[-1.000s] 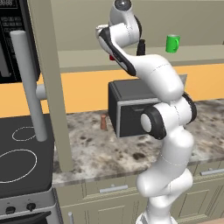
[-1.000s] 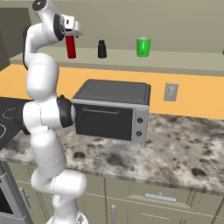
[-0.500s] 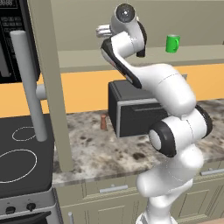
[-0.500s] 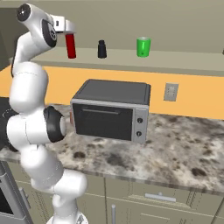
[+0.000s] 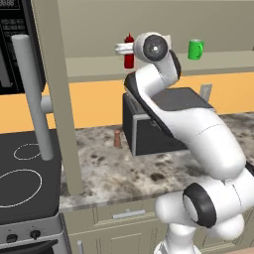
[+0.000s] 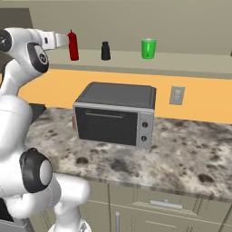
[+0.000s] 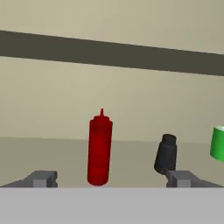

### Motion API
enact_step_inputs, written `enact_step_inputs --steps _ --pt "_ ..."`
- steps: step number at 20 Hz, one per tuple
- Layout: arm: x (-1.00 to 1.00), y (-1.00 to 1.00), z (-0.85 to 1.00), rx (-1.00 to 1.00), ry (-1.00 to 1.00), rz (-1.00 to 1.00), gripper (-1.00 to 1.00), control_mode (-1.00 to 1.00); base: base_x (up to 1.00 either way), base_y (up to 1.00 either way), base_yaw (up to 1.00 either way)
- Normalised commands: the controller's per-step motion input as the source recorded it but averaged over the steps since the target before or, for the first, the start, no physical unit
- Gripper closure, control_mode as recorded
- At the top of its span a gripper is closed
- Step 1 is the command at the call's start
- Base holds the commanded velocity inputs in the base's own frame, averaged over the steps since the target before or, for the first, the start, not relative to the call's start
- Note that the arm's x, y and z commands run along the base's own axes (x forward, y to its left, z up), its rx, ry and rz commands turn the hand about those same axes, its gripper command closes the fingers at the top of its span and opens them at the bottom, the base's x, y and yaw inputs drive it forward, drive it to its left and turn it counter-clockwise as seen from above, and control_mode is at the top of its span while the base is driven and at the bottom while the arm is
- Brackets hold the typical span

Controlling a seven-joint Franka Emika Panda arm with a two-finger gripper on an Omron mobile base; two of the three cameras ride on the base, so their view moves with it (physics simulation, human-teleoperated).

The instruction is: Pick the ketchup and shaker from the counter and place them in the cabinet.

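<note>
The red ketchup (image 7: pixel 99 148) stands upright on the cabinet shelf (image 6: pixel 181 63), and the black shaker (image 7: pixel 166 154) stands a little to its right. Both also appear in the right base view, ketchup (image 6: pixel 72 45) and shaker (image 6: pixel 105 50). My gripper (image 7: pixel 113 179) is open and empty, a short way in front of the ketchup, one fingertip to each side of it. From the right base view the gripper (image 6: pixel 65 40) sits just left of the bottle. In the left base view the ketchup (image 5: pixel 129 52) peeks out behind my hand.
A green mug (image 6: pixel 148 48) stands on the shelf right of the shaker. Below, a black toaster oven (image 6: pixel 115 113) sits on the granite counter (image 6: pixel 181 154), with a small reddish-brown shaker (image 5: pixel 117 139) beside it. The open cabinet door (image 5: pixel 54 99) and its handle (image 5: pixel 32 94) hang at left over the stovetop (image 5: pixel 20 183).
My hand has drawn back from the ketchup, which stays standing on the shelf. The arm's elbow has swung outward. The jaws have stayed open.
</note>
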Motion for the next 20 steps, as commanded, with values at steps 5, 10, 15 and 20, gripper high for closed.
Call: enact_step_inputs --steps 5,10,15,20 --pt "-1.0 -0.07 -0.05 0.0 -0.12 0.0 -1.0 -1.0 0.0 0.0 0.0" --pt "-1.0 -0.03 0.02 -0.02 -0.01 -0.05 -1.0 -1.0 0.0 0.0 0.0" --pt "-1.0 -0.34 0.1 -0.05 0.0 -0.18 -1.0 -1.0 0.0 0.0 0.0" --pt "-0.92 -0.6 0.05 -0.01 0.08 -0.22 -1.0 -1.0 0.0 0.0 0.0"
